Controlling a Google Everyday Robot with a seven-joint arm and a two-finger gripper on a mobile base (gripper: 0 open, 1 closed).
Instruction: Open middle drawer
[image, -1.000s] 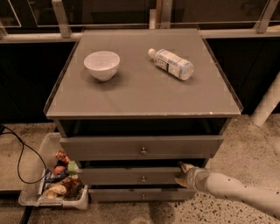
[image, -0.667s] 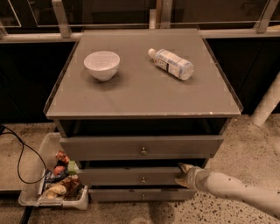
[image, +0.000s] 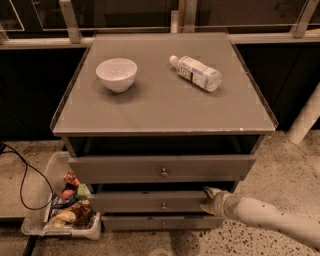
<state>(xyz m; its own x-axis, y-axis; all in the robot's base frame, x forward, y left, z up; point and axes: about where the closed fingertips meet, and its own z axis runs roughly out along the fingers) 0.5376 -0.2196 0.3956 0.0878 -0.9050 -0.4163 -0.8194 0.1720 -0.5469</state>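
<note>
The grey cabinet (image: 165, 107) has three drawer fronts, one above the other. The middle drawer (image: 145, 202) is the mid-sized front, with a small brass knob (image: 163, 205). It stands a little forward of the bottom front. My gripper (image: 209, 200) reaches in from the lower right on a white arm (image: 270, 217). It sits at the right end of the middle drawer's front, well right of the knob.
The taller top drawer (image: 162, 168) juts out above the middle one. The slim bottom drawer (image: 160, 223) is below. A white bowl (image: 116, 74) and a lying bottle (image: 196, 72) rest on the cabinet top. A plastic bin of snacks (image: 62, 207) and a black cable (image: 22, 175) lie on the floor at the left.
</note>
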